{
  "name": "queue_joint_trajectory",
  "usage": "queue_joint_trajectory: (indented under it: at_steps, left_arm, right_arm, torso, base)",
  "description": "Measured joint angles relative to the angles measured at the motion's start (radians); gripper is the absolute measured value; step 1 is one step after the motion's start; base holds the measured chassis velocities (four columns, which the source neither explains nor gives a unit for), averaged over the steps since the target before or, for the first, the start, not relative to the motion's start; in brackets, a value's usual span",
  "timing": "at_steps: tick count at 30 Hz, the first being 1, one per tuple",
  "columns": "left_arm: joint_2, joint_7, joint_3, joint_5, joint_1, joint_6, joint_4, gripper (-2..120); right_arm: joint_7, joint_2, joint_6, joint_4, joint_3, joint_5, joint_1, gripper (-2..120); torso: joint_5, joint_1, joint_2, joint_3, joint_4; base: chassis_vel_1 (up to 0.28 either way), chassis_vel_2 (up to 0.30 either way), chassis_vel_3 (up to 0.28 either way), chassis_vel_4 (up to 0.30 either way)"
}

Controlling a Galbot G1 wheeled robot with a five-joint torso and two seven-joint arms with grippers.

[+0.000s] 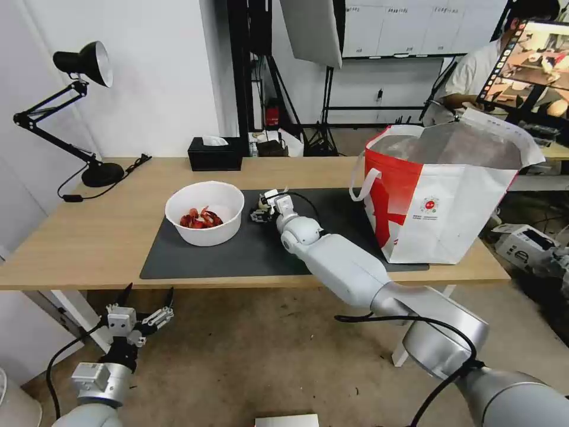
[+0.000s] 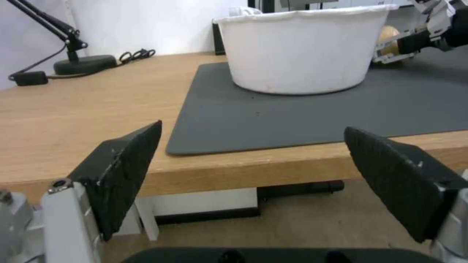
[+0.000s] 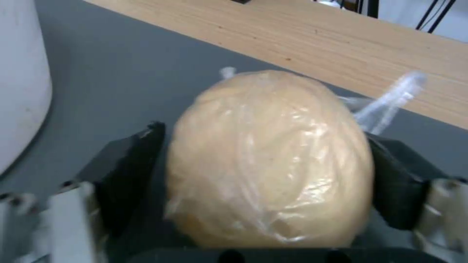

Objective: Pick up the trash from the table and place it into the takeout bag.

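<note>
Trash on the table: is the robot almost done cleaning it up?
Not quite. The right gripper is closing on the beige ball, low over the mat, not in the bag yet. The bowl of red scraps sits waiting. The left gripper hangs open in front of the table edge.

On the table [image 1: 89, 237] I count one dark grey mat [image 1: 249, 249], one white bowl [image 1: 204, 212], one beige ball [image 3: 270, 160] in clear film, one takeout bag [image 1: 450, 196], one black tissue box [image 1: 214, 155], one desk lamp [image 1: 83, 65] — and one gripper; the red shellfish scraps [image 1: 200, 218] are perhaps six or seven pieces
</note>
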Motion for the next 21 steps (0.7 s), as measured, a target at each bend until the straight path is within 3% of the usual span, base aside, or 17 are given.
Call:
queue_joint_trajectory:
  at_steps: [7, 9, 12, 13, 17, 19, 21]
  left_arm:
    - [0.002, 0.0, -0.003, -0.001, 0.004, 0.0, -0.001, 100]
    - [0.002, 0.0, -0.003, -0.001, 0.005, 0.0, -0.003, 100]
    - [0.002, 0.0, -0.003, -0.001, 0.005, 0.0, -0.005, 100]
    - [0.002, -0.001, -0.002, -0.001, 0.005, 0.0, -0.006, 100]
    - [0.0, -0.002, -0.002, -0.001, 0.005, 0.0, -0.007, 100]
    - [-0.002, -0.003, -0.002, -0.001, 0.01, 0.0, -0.01, 100]
    - [-0.003, -0.003, -0.003, 0.0, 0.011, -0.001, -0.012, 100]
  right_arm:
    - [0.0, 0.001, 0.009, -0.004, 0.004, -0.005, 0.0, 62]
    - [0.003, -0.006, 0.009, 0.001, 0.004, -0.005, -0.002, 50]
    - [0.005, -0.012, 0.009, 0.007, 0.004, -0.005, -0.004, 43]
    - [0.015, -0.021, 0.01, 0.016, 0.004, -0.004, -0.007, 35]
    - [0.022, -0.034, 0.009, 0.038, 0.004, -0.002, -0.015, 27]
    - [0.059, -0.067, 0.009, 0.115, 0.009, -0.002, -0.036, 17]
    - [0.101, -0.086, 0.001, 0.165, 0.014, -0.009, -0.05, 14]
  torso:
    - [0.0, 0.0, 0.0, 0.0, 0.0]
    - [0.0, 0.0, 0.0, 0.0, 0.0]
    - [0.0, 0.0, 0.0, 0.0, 0.0]
    - [0.0, 0.0, 0.0, 0.0, 0.0]
    - [0.0001, 0.0, 0.0, 0.0, 0.0]
    - [0.0001, 0.0, 0.0, 0.0, 0.0]
    - [0.0002, 0.0, 0.0, 0.0, 0.0002]
  base:
    - [0.0, 0.0, 0.0, 0.0]
    - [0.0, 0.0, 0.0, 0.0]
    - [0.0, 0.0, 0.0, 0.0]
    - [0.0, 0.0, 0.0, 0.0]
    - [0.0, 0.0, 0.0, 0.0]
    - [0.0, 0.0, 0.0, 0.0]
    - [0.0, 0.0, 0.0, 0.0]
